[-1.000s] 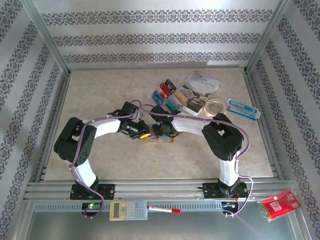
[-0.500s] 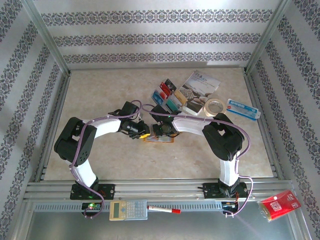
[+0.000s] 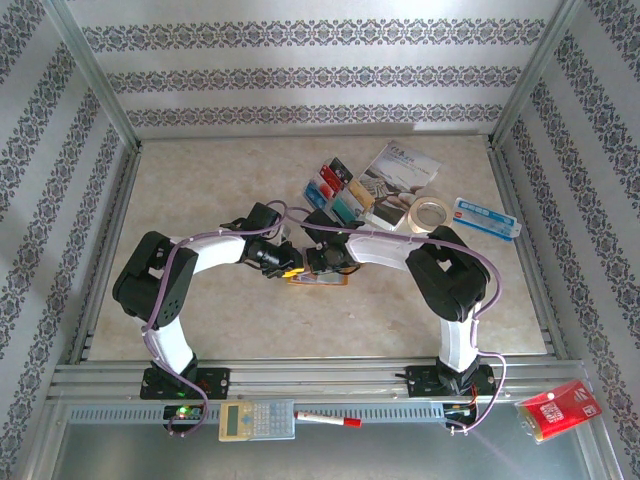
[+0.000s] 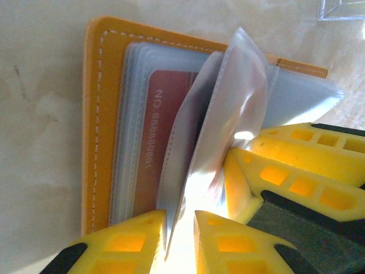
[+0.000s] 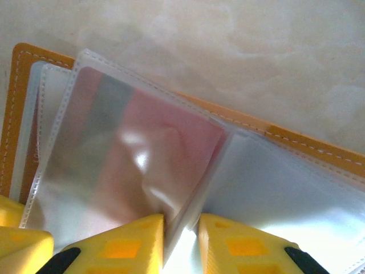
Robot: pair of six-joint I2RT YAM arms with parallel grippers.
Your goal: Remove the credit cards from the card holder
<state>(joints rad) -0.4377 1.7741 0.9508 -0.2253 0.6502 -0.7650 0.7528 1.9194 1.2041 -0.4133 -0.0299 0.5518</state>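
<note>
Card holder (image 4: pixel 94 131) lies open (red card (image 4: pixel 158 142) inside); left gripper (image 4: pixel 179 242) and right gripper (image 5: pixel 181 242) each pinch a clear sleeve (image 4: pixel 228 114).

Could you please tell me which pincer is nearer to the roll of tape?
Right. The right pincer is over the card holder, the roll of tape beyond it to the right; the left pincer is at the holder's left end, farther away.

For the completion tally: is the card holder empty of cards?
No, the left wrist view shows a red card with printed digits sitting sleeved inside the open orange card holder.
</note>
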